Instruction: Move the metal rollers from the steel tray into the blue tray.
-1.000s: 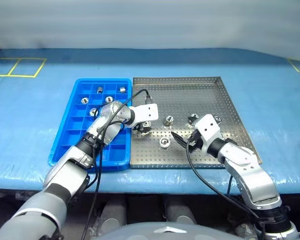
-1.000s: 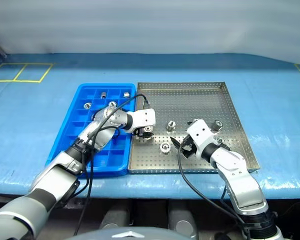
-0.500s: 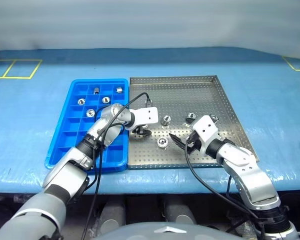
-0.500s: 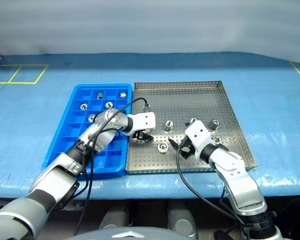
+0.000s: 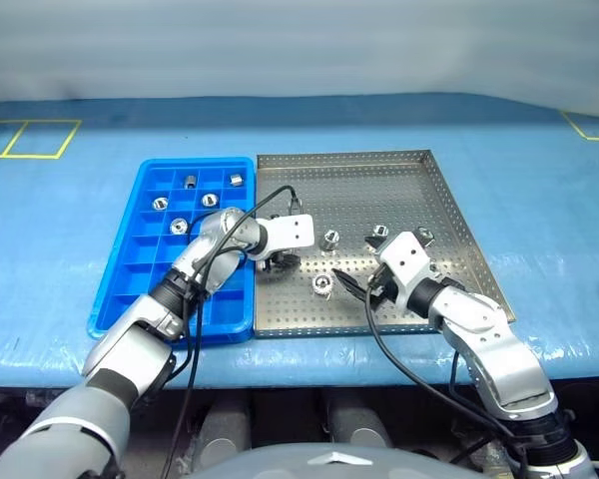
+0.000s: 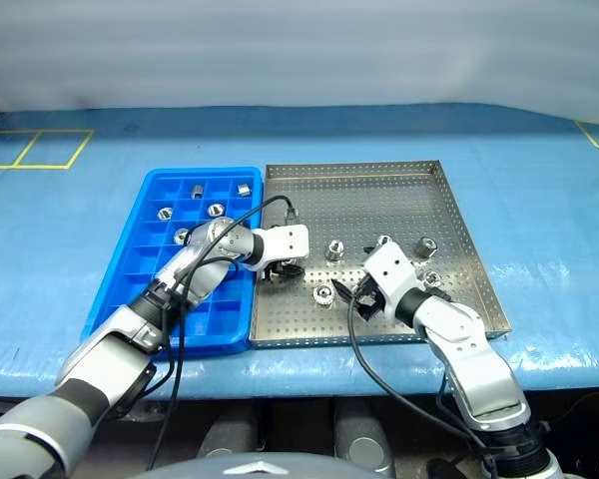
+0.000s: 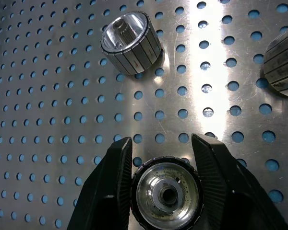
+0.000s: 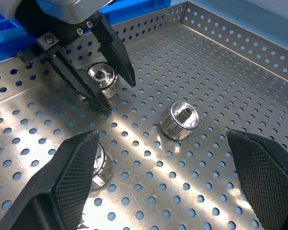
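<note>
L gripper [image 7: 164, 158] jaws flank one of the metal rollers [image 7: 166, 195] on the steel tray [image 5: 379, 175] floor, pads touching or nearly so, grip unconfirmed; R gripper [image 8: 168, 158] wide open, empty, low over tray; R wrist view shows roller bore, head views do too; blue tray [image 5: 130, 289] far cells hold five rollers.

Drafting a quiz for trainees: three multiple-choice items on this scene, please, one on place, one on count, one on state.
1. Where does the blue tray lie from the steel tray? A on its left B on its right C on top
2. How many rollers in the blue tray? A two B five C nine
3. The right gripper, its jaws? A open, empty B shut on a roller C gripping the rim
Key: 1A, the trays sit side by side; 2B, five compartments are filled; 3A, the jaws stand wide apart.
</note>
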Available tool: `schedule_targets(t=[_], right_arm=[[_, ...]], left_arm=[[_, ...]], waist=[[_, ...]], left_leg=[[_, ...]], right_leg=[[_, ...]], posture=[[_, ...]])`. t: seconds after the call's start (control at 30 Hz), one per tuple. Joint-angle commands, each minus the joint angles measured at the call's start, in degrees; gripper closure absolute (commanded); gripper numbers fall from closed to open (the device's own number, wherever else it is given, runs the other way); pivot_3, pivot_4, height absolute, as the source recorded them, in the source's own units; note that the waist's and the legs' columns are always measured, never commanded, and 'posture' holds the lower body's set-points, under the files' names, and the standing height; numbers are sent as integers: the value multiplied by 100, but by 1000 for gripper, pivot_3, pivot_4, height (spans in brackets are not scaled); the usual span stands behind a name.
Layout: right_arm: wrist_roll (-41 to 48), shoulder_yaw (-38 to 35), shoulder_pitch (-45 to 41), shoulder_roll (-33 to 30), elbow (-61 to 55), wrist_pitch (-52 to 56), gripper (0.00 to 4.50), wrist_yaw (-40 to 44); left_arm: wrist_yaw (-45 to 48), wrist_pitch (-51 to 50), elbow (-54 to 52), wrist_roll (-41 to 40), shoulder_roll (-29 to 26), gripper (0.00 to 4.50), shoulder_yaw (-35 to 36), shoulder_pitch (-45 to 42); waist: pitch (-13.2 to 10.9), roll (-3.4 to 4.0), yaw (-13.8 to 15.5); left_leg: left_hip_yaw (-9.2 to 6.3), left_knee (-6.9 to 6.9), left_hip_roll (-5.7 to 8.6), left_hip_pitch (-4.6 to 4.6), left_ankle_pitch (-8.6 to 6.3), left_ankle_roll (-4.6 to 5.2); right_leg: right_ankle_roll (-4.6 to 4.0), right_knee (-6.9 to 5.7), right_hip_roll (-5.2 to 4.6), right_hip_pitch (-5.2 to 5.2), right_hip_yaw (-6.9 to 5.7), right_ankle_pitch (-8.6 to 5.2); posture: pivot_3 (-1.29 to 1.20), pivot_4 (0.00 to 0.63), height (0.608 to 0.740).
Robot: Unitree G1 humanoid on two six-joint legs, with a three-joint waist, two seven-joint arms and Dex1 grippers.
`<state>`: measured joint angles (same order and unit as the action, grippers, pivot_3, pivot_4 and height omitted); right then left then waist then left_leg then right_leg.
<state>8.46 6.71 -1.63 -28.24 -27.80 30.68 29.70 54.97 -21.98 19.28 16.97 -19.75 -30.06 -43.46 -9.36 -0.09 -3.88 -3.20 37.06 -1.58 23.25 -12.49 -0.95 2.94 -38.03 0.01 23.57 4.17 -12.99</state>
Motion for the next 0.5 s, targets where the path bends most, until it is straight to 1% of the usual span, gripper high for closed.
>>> schedule_targets(t=[0.03,0.1,0.23,0.37,0.5], right_arm=[[54,37,-103,15,-217,-71,0,60],[67,64,-111,24,-189,-76,0,93],[130,202,-167,-11,-99,-55,0,290],[171,323,-248,-36,-45,-16,0,462],[225,439,-382,-48,27,-52,0,652]], left_arm=[[-30,-338,-344,-369,16,2840,466,158],[-46,-563,-657,-668,115,2840,736,239],[-170,-1028,-1637,-1155,193,2840,1221,513],[-397,-1359,-2345,-1362,89,2840,1441,770],[-712,-1678,-3073,-1419,-141,2840,1654,1091]], waist=[[0,-1,-4],[0,-1,0],[-6,-9,52],[-8,-12,94],[-9,-14,137]], left_leg=[[0,-1,-1,1,0,0],[-1,-2,-2,10,0,1],[-8,-1,0,32,-1,1],[-10,1,1,31,-1,1],[-10,2,1,27,-1,1]], right_leg=[[0,0,1,3,0,0],[1,0,1,12,-1,1],[20,4,-3,24,-8,12],[24,6,-4,22,-11,14],[23,5,-4,19,-11,14]], posture=[[12,150,740],[18,150,740],[41,150,740],[59,150,740],[103,150,740]])
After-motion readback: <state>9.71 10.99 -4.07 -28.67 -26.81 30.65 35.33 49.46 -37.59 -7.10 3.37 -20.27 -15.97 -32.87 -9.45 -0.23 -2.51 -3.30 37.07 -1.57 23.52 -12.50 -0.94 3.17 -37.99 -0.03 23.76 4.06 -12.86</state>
